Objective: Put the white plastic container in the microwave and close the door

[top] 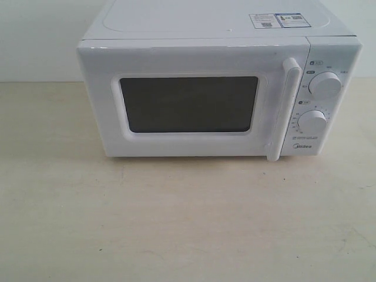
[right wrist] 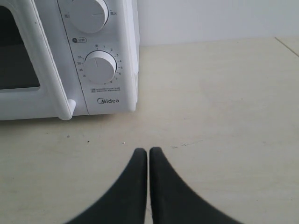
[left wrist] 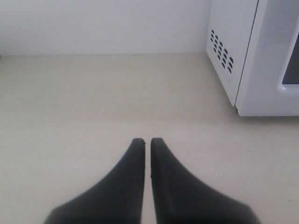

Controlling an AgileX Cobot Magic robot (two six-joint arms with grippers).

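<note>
The microwave sits toward 12 o'clock on the table with the door shut flush. Its dark window hides the cavity, so where the white plastic container lies cannot be told. The tall handle stands at 3 o'clock of the window, with two knobs beyond it. Only the left wrist view shows the side vents, and only the right wrist view makes the dial numbers legible. The left gripper and right gripper are each over the tabletop, fingers pressed together, holding nothing.
</note>
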